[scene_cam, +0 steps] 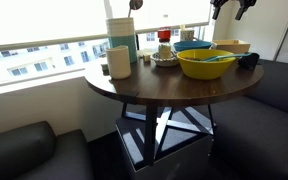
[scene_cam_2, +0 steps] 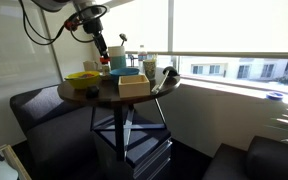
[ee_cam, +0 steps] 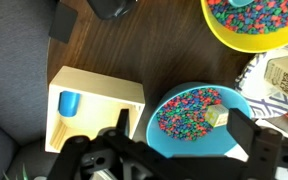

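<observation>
Robotiq gripper: jaws spread wide, holding nothing, above the round dark wooden table. Directly beneath, between its fingers, sits the blue bowl of multicoloured beads. A small pale wooden block rests in the beads, off-centre, away from the light wooden box.

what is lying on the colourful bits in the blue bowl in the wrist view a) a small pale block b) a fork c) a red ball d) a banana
A: in the wrist view the blue bowl is filled with colourful bits, and a small pale block lies on them toward the right side.
</observation>
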